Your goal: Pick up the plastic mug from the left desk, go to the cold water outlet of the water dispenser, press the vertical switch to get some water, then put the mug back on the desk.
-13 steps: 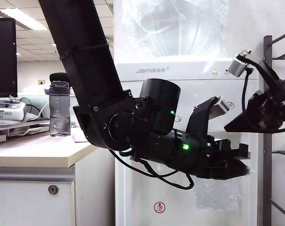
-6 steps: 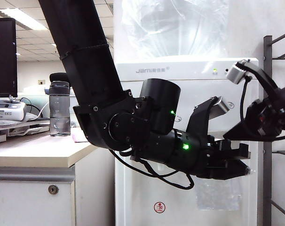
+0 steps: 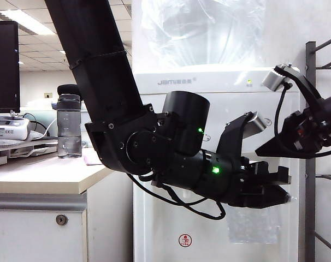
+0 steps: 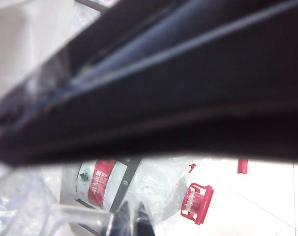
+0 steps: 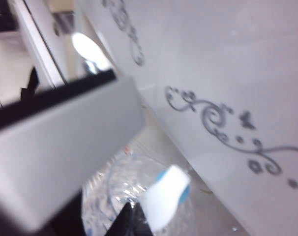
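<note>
Beige and bare of any mug, the left counter (image 3: 45,173) carries only a smoky-grey bottle (image 3: 69,126) and some office gear, so the pick-up looks done. The left claw (image 3: 283,197) sits in front of the water dispenser (image 3: 231,82), pointing right, its jaws together; a faint clear shape hanging below it (image 3: 253,225) is probably the plastic mug (image 5: 139,196), held by its wall or handle. The right wrist view shows that faceted mug directly under the cold water outlet (image 5: 166,196). Further right, the right claw (image 3: 261,152), jaws together, hovers above and beside the left one, near the dispenser front. The vertical switch looks not yet pressed, and whether any water is in the mug cannot be told. Filling and returning remain.
</note>
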